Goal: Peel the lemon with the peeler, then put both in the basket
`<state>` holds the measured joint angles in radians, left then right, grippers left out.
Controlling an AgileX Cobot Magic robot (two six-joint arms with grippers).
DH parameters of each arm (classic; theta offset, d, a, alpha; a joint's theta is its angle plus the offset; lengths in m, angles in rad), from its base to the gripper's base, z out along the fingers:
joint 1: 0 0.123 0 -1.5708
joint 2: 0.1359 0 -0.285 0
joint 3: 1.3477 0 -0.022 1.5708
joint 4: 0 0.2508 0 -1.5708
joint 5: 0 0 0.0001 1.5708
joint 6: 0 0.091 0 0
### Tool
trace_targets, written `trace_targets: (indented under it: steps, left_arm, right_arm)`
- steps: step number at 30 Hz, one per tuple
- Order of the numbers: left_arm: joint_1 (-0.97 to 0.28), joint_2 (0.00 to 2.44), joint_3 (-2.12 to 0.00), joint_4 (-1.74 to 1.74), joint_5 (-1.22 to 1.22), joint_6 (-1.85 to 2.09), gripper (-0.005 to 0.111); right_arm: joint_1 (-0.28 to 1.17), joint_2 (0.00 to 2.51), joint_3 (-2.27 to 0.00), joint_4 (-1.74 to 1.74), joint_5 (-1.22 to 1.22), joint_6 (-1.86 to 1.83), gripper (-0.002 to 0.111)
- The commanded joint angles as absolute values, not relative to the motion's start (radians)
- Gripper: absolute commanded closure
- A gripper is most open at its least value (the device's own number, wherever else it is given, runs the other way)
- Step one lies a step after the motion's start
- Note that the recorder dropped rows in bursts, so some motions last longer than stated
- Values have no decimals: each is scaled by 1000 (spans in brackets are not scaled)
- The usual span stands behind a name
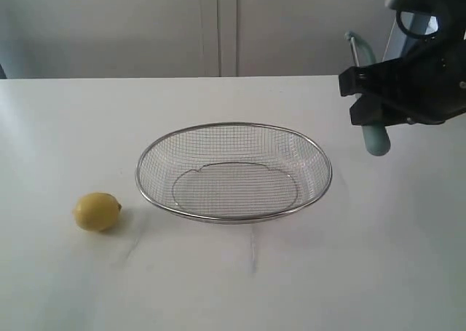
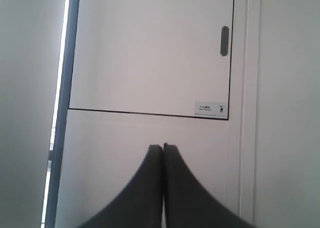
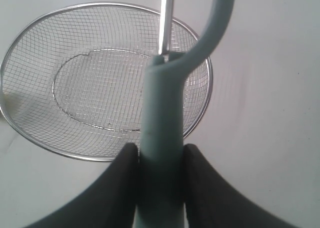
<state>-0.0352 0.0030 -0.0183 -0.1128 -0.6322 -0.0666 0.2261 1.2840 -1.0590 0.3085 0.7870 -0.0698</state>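
Lemon: the lemon (image 1: 97, 212) lies on the white desk (image 1: 364, 265), out on the left side as I look at it, near the basket but not touching it.

Basket: the basket (image 1: 233, 218) sits upright about mid-desk, and its thick rim and fine mesh catch the light. From the right wrist its rim (image 3: 30, 35) shows below and beyond the peeler head.

Peeler: the peeler (image 1: 376, 137) is up in the air at the right, off the desk and beside the basket's far right edge. Its pale teal handle (image 3: 160, 112) slants down, with the rounded end lowest. The grey metal head points up and away.

Right pincer: the right pincer (image 1: 357, 98) is clamped on the peeler, with one black finger (image 3: 122, 160) pressed on each side of the handle.

Left pincer: the left pincer (image 2: 163, 150) is out of my sight over the desk. Its own camera shows the two dark fingers pressed together with nothing between them.

Behind the left pincer: a pale wall panel (image 2: 150, 47) with a small dark handle (image 2: 224, 40) and a little label (image 2: 210, 108).
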Motion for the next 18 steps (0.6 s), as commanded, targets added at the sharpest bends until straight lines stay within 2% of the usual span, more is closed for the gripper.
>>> trace_targets:
  steps: [1, 10, 18]
  left_arm:
    - [-43, 0, -79, -129, -650, -74, 107]
    - [-43, 85, -182, -129, -662, -83, 107]
    - [-43, 254, -273, -123, -655, -127, 107]
  right_arm:
    - [220, 1277, -1057, 311, 767, -83, 108]
    - [220, 1277, -1057, 374, 756, -83, 108]
    - [220, 1277, -1057, 411, 745, -83, 108]
